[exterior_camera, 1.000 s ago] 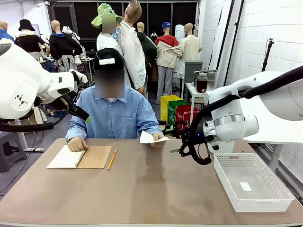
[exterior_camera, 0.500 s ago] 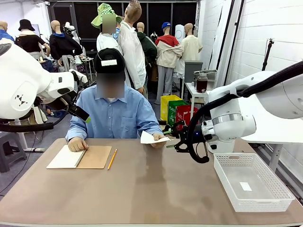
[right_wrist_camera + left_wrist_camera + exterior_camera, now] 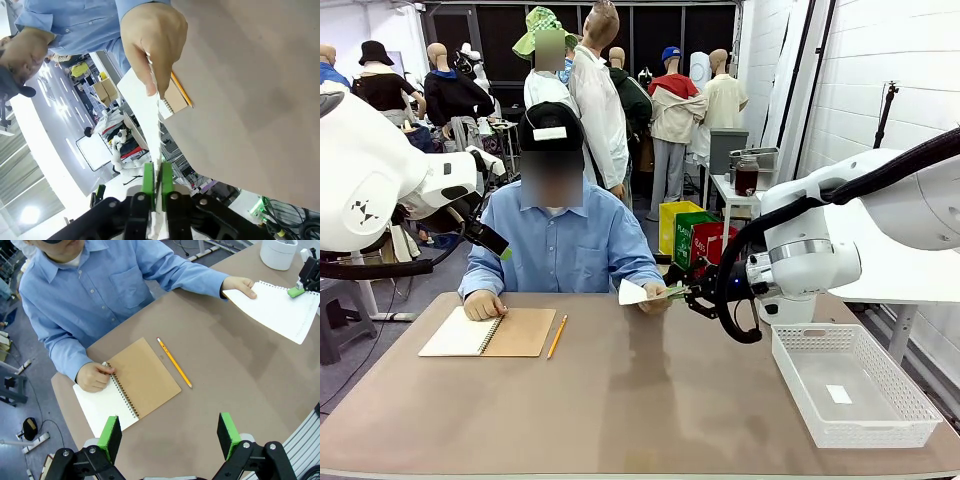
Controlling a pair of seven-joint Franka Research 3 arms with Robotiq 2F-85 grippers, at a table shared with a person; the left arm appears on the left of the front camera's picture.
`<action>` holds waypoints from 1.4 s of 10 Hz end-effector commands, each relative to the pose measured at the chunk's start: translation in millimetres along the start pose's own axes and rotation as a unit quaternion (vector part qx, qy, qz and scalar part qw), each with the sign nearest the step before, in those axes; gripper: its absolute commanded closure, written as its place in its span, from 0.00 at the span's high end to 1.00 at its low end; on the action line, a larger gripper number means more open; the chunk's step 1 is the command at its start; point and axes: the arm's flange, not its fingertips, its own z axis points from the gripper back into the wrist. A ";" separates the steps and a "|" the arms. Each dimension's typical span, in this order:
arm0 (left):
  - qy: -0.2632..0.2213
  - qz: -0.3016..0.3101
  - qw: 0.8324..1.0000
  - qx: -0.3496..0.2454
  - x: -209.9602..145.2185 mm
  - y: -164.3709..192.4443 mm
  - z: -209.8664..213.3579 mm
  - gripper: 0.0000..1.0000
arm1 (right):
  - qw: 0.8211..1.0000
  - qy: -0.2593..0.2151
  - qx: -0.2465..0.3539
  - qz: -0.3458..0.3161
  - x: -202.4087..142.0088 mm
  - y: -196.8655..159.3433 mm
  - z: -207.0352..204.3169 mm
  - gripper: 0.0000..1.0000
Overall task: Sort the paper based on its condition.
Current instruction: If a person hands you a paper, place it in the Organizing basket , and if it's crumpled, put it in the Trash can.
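A white sheet of paper (image 3: 638, 292) hangs above the table's far middle, one end in the person's hand (image 3: 653, 301). My right gripper (image 3: 677, 293) is shut on its other end. In the right wrist view the paper (image 3: 145, 117) runs edge-on from the hand (image 3: 152, 42) down between the green pads (image 3: 148, 185), which press on it. From the left wrist view the same sheet (image 3: 280, 310) shows flat at the top right, with the right gripper's pad at its corner. My left gripper (image 3: 170, 435) stands open high above the table, over the notebook, holding nothing.
A spiral notebook with a tan cover (image 3: 490, 333) lies at the far left under the person's other hand, with a yellow pencil (image 3: 557, 337) beside it. A white mesh basket (image 3: 850, 385) stands at the right, a small white scrap in it.
My right gripper moved left to the sheet's free end and closed on it. The person still holds the other end. The left arm has not moved.
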 end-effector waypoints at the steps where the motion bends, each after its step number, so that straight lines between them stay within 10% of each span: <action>1: -0.001 0.001 1.000 0.000 0.0 0.7 0.6 1.00 | 1.000 0.001 0.015 0.000 0.6 -2.5 -6.3 0.00; 7: -0.001 0.001 1.000 0.000 0.0 0.7 0.6 1.00 | 0.993 -0.035 0.031 0.107 -11.6 40.2 47.7 0.00; 14: -0.001 0.001 1.000 0.000 0.0 0.7 0.6 1.00 | 0.966 -0.044 -0.103 0.233 -3.1 19.2 169.7 0.00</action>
